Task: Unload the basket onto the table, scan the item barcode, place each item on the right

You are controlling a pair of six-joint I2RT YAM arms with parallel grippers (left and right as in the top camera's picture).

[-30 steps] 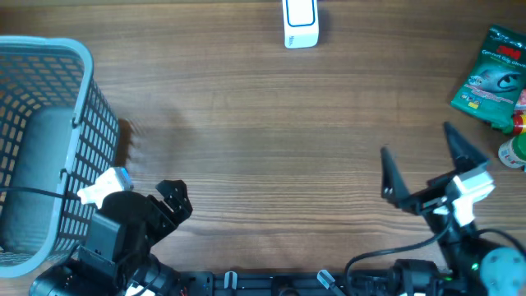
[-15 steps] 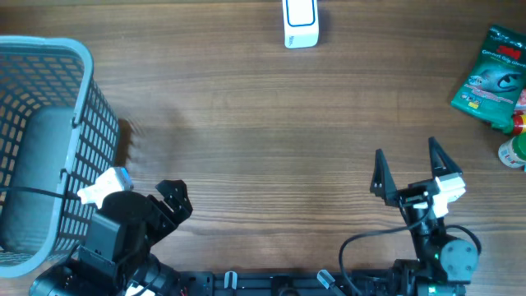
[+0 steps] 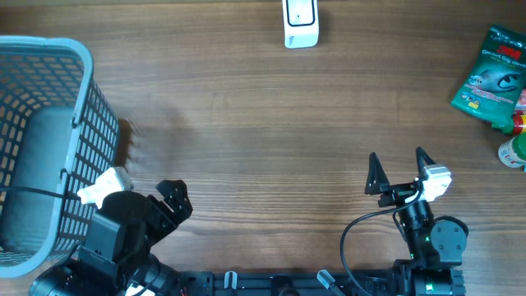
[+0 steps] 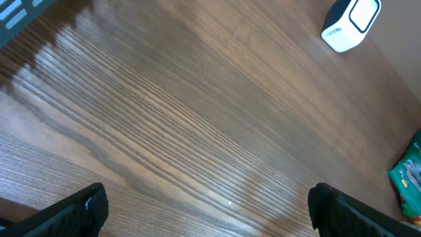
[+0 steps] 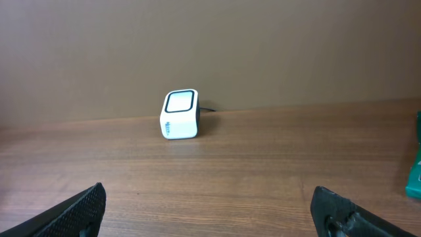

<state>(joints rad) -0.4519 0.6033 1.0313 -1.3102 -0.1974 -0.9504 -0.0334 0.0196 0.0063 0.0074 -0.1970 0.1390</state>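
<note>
The white barcode scanner [image 3: 300, 23] stands at the table's far edge, middle; it shows in the right wrist view [image 5: 179, 114] and in the left wrist view [image 4: 350, 23]. A green packet [image 3: 493, 78], one item, lies flat at the far right, apart from both grippers; a sliver of the green packet [image 4: 409, 174] shows at the left wrist view's edge. My right gripper [image 3: 399, 160] is open and empty near the front right, facing the scanner. My left gripper [image 4: 209, 209] is open over bare wood at the front left, nothing between its fingers.
A grey plastic basket [image 3: 82, 107] fills the left side, right beside the left arm [image 3: 123, 230]. A red and white container [image 3: 514, 144] lies at the right edge below the packet. The wooden table [image 3: 263, 123] spreads between basket and packet.
My right gripper has swung left and drawn back toward its base, turning to face the scanner. The left arm has not moved. Both grippers stay open.
</note>
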